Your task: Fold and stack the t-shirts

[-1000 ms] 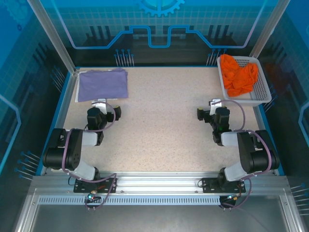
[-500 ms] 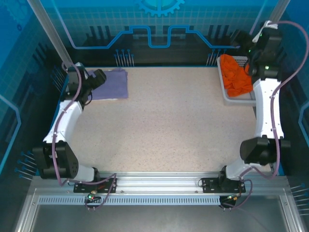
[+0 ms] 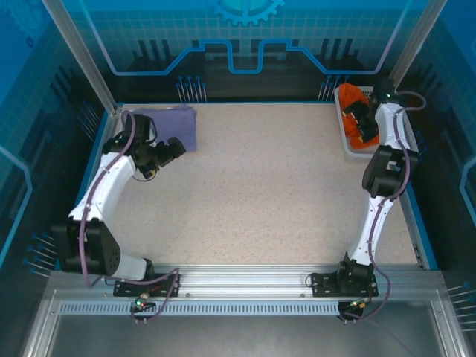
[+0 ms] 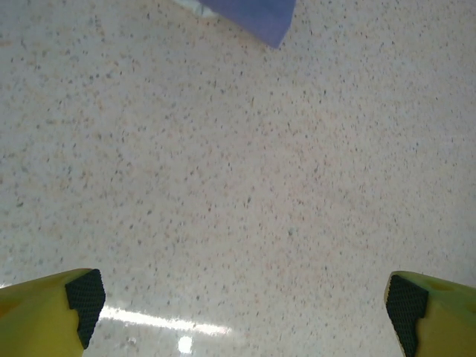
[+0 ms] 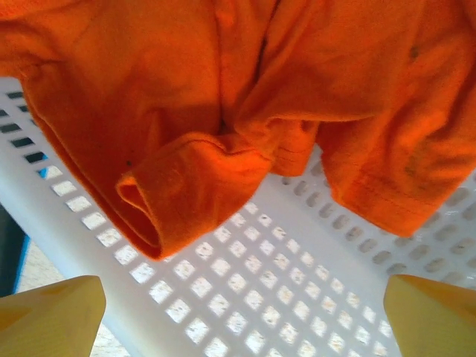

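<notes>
- Both arms have shifted in half a second: the right gripper (image 3: 359, 119) has moved over the basket (image 3: 355, 152), while the left gripper (image 3: 172, 149) has turned near the purple t-shirt's corner nearest the basket.
- Two t-shirts, two arms and one white mesh basket share the speckled table (image 3: 260, 186).
- Inside the basket, the orange t-shirt (image 3: 349, 97) lies crumpled with no clear long axis. The right wrist view shows a rolled sleeve of it hanging over the mesh floor.
- Across the table from the basket, in the opposite far corner, the purple t-shirt lies folded flat, its long axis running along the far edge toward the basket.
- Between the basket and the purple t-shirt, the tabletop is open all the way to the arm bases.
- The right gripper's fingers stand wide apart just over the orange cloth, gripping nothing.
- The left gripper's fingers also stand wide apart over bare table, a purple corner just ahead of them.
</notes>
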Tool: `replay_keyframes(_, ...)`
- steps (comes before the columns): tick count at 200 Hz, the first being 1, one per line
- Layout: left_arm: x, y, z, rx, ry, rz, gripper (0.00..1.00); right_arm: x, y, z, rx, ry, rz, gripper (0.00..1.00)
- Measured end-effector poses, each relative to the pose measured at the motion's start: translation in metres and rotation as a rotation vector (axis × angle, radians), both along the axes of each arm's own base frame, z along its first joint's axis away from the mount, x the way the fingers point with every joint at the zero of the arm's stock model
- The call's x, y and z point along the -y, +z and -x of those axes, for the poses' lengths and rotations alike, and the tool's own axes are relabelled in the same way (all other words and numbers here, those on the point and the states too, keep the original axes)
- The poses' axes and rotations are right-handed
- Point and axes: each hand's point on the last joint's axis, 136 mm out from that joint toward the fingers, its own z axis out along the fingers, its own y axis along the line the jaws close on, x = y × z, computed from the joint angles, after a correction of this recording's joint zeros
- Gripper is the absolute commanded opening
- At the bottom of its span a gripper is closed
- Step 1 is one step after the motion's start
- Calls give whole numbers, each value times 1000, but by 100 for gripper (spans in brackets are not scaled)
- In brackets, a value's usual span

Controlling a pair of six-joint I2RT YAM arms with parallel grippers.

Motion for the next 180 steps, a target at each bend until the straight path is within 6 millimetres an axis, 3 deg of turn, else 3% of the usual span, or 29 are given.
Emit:
replay_keyframes(22, 1, 7, 14, 11, -3, 4, 99, -1, -5, -12, 32, -42, -45, 96)
replay_keyframes(46, 1, 7, 25, 1, -5, 3, 98, 0, -18, -23, 51, -93, -79, 86)
replay_keyframes(51, 1, 6, 27, -4, -5, 3, 98, 1, -22, -25, 51, -104, -87, 81)
replay_keyframes(67, 1, 3, 32, -18, -5, 2, 98, 1, -30, -30, 54, -129, -106, 49)
replay_keyframes(79, 1, 2, 34, -25, -5, 3, 98, 0, -35, -33, 57, -133, -122, 17)
replay_keyframes(88, 1, 2, 35, -26, -5, 3, 99, -1, -37, -35, 63, -132, -130, 5)
replay_keyframes(95, 1, 2, 35, -25, -5, 3, 98, -2, -37, -35, 66, -129, -134, 0)
replay_keyframes(122, 3, 2, 34, -24, -11, 9, 98, -4, -33, -36, 91, -107, -127, 0)
replay_keyframes(135, 6, 3, 33, -20, -22, 16, 98, -7, -23, -35, 110, -81, -114, 0)
replay_keyframes(148, 13, 2, 30, -15, -41, 22, 98, -12, 0, -38, 155, -40, -85, 0)
replay_keyframes(162, 21, -2, 26, -19, -66, 26, 98, -23, 35, -40, 222, 19, -40, 0)
replay_keyframes(180, 32, -10, 21, -43, -98, 31, 98, -49, 96, -40, 339, 111, 38, 0)
